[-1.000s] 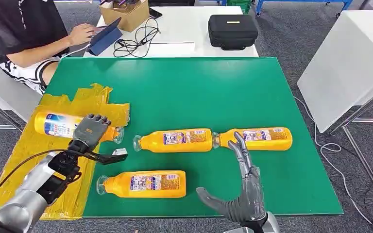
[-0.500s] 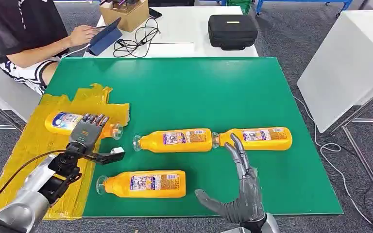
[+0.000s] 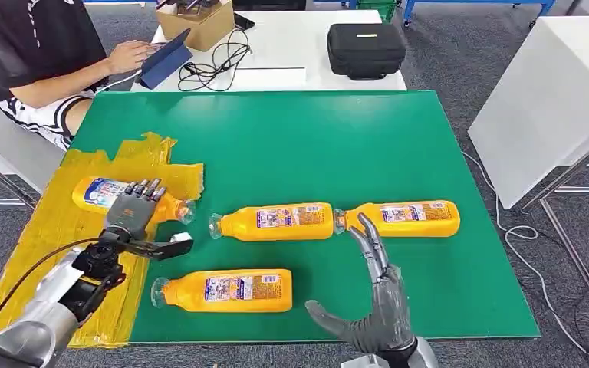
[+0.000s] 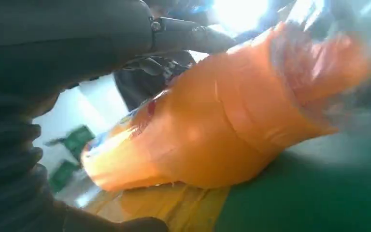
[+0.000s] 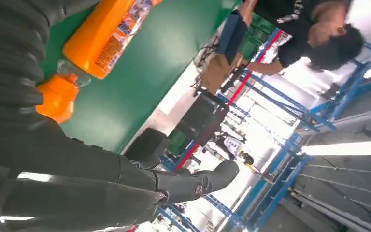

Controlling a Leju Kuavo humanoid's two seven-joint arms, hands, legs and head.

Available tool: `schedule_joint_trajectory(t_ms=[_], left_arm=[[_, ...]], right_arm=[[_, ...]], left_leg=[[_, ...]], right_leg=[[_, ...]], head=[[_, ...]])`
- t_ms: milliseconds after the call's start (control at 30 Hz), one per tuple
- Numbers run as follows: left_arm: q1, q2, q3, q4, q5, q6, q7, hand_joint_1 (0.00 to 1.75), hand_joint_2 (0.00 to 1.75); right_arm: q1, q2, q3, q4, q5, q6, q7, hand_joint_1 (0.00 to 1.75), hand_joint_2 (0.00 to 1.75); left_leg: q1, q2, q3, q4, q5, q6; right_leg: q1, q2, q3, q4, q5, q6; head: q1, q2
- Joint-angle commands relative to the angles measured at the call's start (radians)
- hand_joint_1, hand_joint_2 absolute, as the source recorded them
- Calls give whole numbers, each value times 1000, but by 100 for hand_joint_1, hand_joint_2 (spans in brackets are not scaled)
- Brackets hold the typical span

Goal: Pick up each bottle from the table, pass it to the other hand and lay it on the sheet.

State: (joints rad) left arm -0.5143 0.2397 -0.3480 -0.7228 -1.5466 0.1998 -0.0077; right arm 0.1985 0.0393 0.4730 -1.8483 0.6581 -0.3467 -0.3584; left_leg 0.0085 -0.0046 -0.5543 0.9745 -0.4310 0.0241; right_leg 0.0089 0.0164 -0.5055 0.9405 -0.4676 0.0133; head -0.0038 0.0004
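Left hand [image 3: 133,208] sits at the lower left of the head view, fingers draped over the neck end of an orange bottle [image 3: 106,193] lying on its side on the yellow sheet [image 3: 54,230]. The wrist camera's mount sticks out to the right, off the bottle. The left wrist view is close and blurred: orange bottle body [image 4: 212,125] against dark fingers above it, yellow sheet and green mat below. Whether the fingers actually clamp the bottle or only rest on it, cannot tell.

Right hand [image 3: 376,299] stands at the lower centre of the head view, empty, fingers straight and spread, pointing up the frame, thumb out to the left. Its fingertips lie just below the junction of two bottles in the middle row.

That middle row: middle bottle [image 3: 272,221] and right bottle [image 3: 399,218], both on their sides on the green mat [image 3: 314,138], lying end to end and touching or nearly so. Near bottle [image 3: 226,290] lies on its side lower in the frame, left of the right hand, cap end toward the sheet's edge.

Upper frame: a person [image 3: 38,54] seated at upper left with a hand on a tablet [image 3: 165,57], a cardboard box [image 3: 197,21], tangled cables [image 3: 218,61] and a black case [image 3: 366,49] on a white table [image 3: 276,38].
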Motion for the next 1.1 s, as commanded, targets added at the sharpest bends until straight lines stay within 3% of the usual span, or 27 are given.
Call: schedule_joint_trajectory(t_ms=[33,133,233,333,567,700,800,867,1000,1100], left_arm=[[100,-101,232,-272,202,5,-195,0,175],[106,-98,233,-274,202,6,-195,0,175],[186,-112,260,-475,375,14,-316,0,175],[240,-91,250,-637,448,-39,-337,0,175],[282,-85,275,-699,548,-42,-398,0,175],[321,-139,302,-763,823,-103,-587,0,175],[386,-187,273,-896,1077,-250,-690,0,175],[424,-182,197,-1005,1237,-309,-690,0,175],[466,-240,193,-1028,1416,-444,-658,0,175],[477,-251,195,-1022,1433,-462,-656,0,175]], right_arm=[[-4,-22,-22,38,252,-51,108,0,175],[-5,-22,-21,38,252,-50,109,0,175],[-4,-37,-24,25,296,-52,130,0,175],[-2,-45,-30,24,290,-56,133,0,175],[-6,-39,-7,45,299,-33,142,0,175],[-43,-38,30,103,340,32,194,0,175],[-70,-42,82,121,219,169,175,0,175],[-88,-50,107,126,127,251,160,0,175],[-109,-58,115,153,60,283,171,0,175],[-119,-53,114,163,49,285,172,0,175]], left_leg=[[0,-2,1,0,-1,0],[0,-1,1,0,-1,0],[0,0,1,0,-1,0],[0,-1,0,1,-1,0],[0,1,0,0,-1,0],[0,1,0,-1,0,0],[0,1,2,-1,-1,0],[0,1,0,0,-1,0],[0,1,3,0,-3,0],[0,-1,2,-1,-1,0]], right_leg=[[0,-4,2,-1,-1,2],[0,-3,3,-1,-1,2],[0,-1,2,-1,-1,2],[0,-2,1,-1,-1,1],[0,-1,1,-1,-1,1],[0,0,1,-1,0,1],[0,0,3,-2,-1,2],[0,0,1,-1,-1,1],[0,-1,5,-2,-3,3],[-1,-2,4,-2,-1,2]], head=[[0,0],[0,0],[0,0],[0,0],[0,0],[0,0],[0,0],[0,0],[0,0],[0,0]])
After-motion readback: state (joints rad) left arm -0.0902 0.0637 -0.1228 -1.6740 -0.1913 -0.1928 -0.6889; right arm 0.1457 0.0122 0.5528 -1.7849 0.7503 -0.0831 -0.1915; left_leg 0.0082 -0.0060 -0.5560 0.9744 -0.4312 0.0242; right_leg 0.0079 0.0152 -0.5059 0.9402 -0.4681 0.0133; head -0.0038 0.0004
